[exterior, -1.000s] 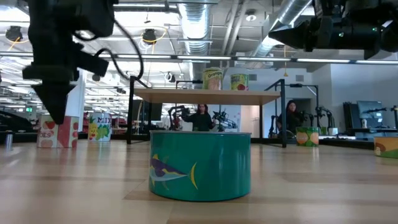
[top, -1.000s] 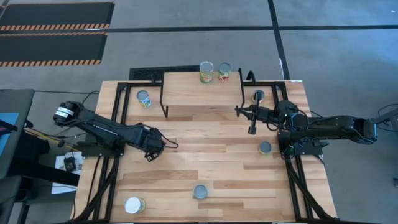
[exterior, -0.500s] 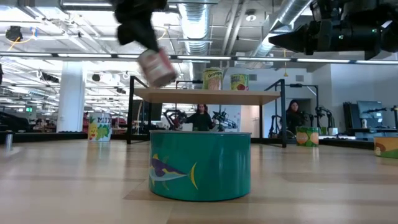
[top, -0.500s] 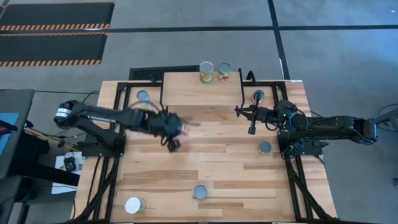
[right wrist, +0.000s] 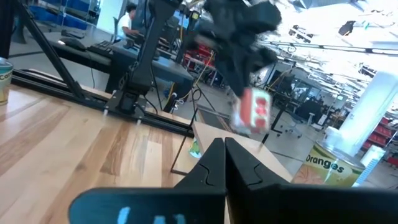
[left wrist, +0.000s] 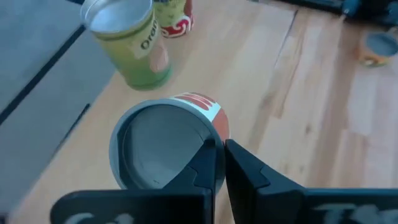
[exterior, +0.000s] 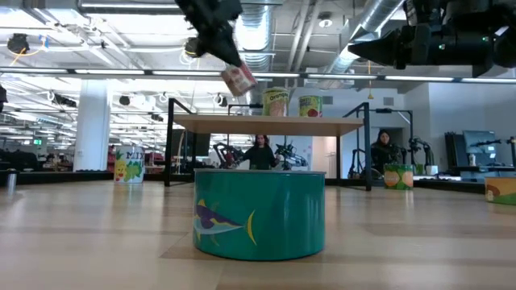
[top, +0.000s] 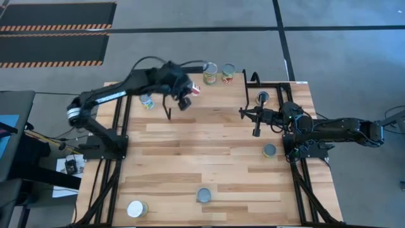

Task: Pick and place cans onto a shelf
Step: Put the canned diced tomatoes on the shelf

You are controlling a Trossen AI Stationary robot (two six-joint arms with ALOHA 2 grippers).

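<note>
Wooden shelf (top: 209, 95) already has two cans (top: 218, 73) standing on its back edge. Above its left part, the left gripper (top: 186, 99) squeezes a red can (exterior: 238, 80) tight, tilted in the air. To the right, the right gripper (top: 243, 112) waits, pinched shut and empty. Five more cans still sit on the table (top: 209, 164).

The label of the red-and-white can (right wrist: 254, 109) is smeared by motion in the right wrist view, and its print cannot be read. In the left wrist view its body (left wrist: 163, 151) is partly covered by the left claw (left wrist: 219, 163). The shelf (top: 209, 92) is partly hidden under the left arm in the high view. The yellow can (exterior: 501, 190) is cut off by the low view's edge.
</note>
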